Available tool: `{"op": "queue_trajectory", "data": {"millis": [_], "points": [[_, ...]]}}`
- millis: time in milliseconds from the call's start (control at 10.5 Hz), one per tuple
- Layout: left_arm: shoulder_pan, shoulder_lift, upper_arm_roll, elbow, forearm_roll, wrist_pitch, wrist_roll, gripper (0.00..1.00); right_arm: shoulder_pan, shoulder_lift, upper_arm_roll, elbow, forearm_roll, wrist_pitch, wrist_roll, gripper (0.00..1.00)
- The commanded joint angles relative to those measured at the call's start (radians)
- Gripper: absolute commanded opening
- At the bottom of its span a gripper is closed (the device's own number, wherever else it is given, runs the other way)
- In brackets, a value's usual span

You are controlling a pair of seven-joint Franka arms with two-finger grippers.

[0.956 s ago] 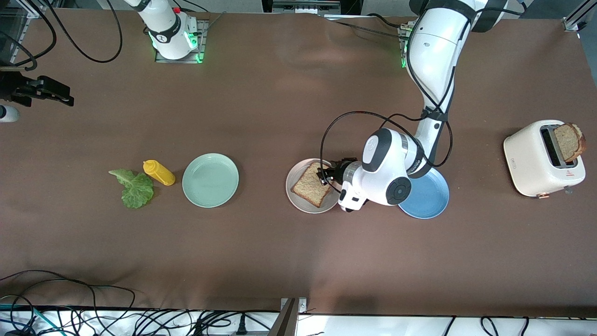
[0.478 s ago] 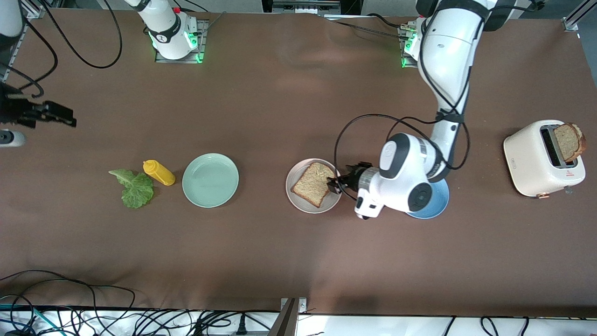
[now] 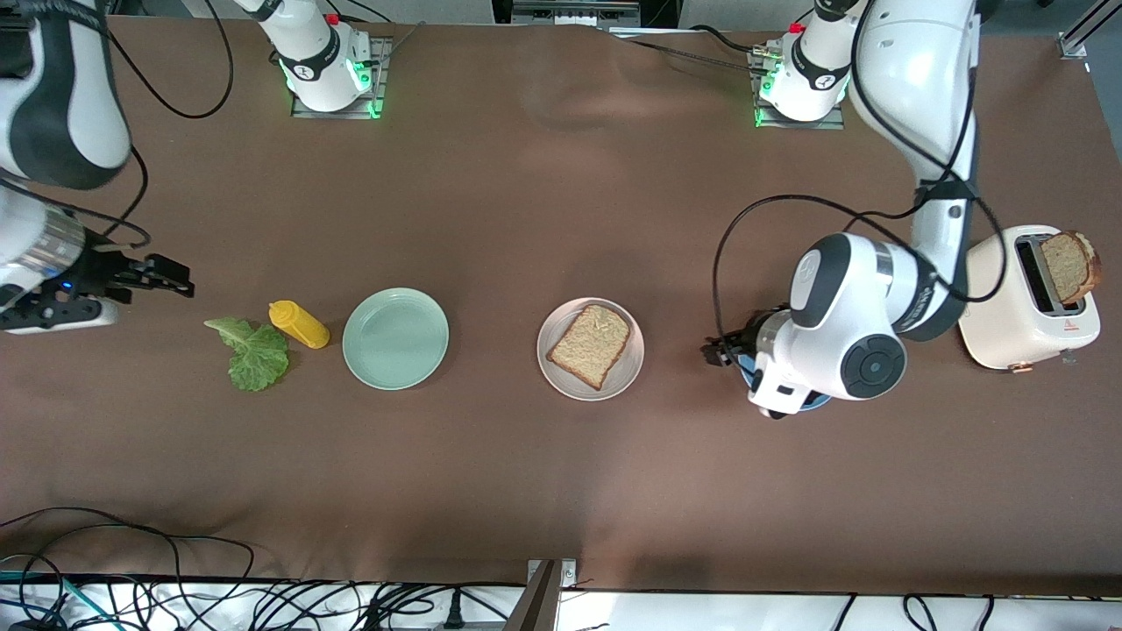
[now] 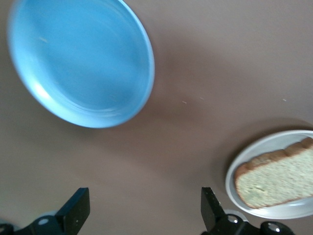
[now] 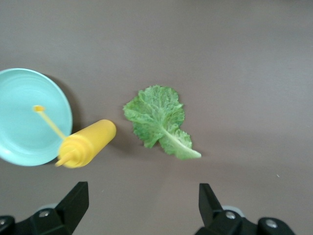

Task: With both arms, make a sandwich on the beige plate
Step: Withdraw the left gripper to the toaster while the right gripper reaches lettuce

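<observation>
Grainy square brown bread slice (image 3: 590, 345) lies on the round ridged beige plate (image 3: 630, 375). Left gripper (image 3: 717, 352) hangs spread and empty above bare table near the smooth blue plate (image 4: 80, 61). Right gripper (image 3: 171, 277), fingers apart too, hovers by the ruffled green lettuce leaf (image 3: 252, 354).

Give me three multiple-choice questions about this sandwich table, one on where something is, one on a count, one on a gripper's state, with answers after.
1. Where is the second bread slice?
A. in the toaster
B. on the mint-green plate
C. on the lettuce leaf

2. How many plates are on the table?
A. two
B. three
C. four

3. How is the left gripper?
A. shut on bread
B. shut on the yellow bottle
C. open, holding nothing

Answers:
1 A, the slice sticks up from a toaster slot.
2 B, mint-green, beige plate and blue plate.
3 C, its fingers stand apart over bare table, and the first slice lies on the beige plate.
</observation>
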Motion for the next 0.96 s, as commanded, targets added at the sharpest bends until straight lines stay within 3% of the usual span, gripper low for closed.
{"op": "queue_trajectory", "data": {"millis": [0,191,478,669,861], "points": [[0.063,-0.066,-0.004,-0.02,0.053,-0.021,0.04,1.0,-0.022,0.066,0.004,-0.042,0.027,0.121,-0.092,1.0],[0.127,-0.115,-0.001,-0.017,0.071,-0.082,0.164,1.0,-0.027,0.141,0.008,-0.086,0.034,0.232,-0.142,1.0],[0.204,-0.164,0.0,-0.017,0.187,-0.143,0.334,1.0,-0.045,0.218,0.015,-0.168,0.066,0.384,-0.279,1.0],[0.229,-0.183,0.0,-0.017,0.267,-0.145,0.417,1.0,-0.05,0.247,0.015,-0.184,0.066,0.425,-0.317,1.0],[0.273,-0.212,-0.001,-0.015,0.258,-0.145,0.488,1.0,-0.054,0.279,0.016,-0.184,0.066,0.429,-0.355,1.0]]}}
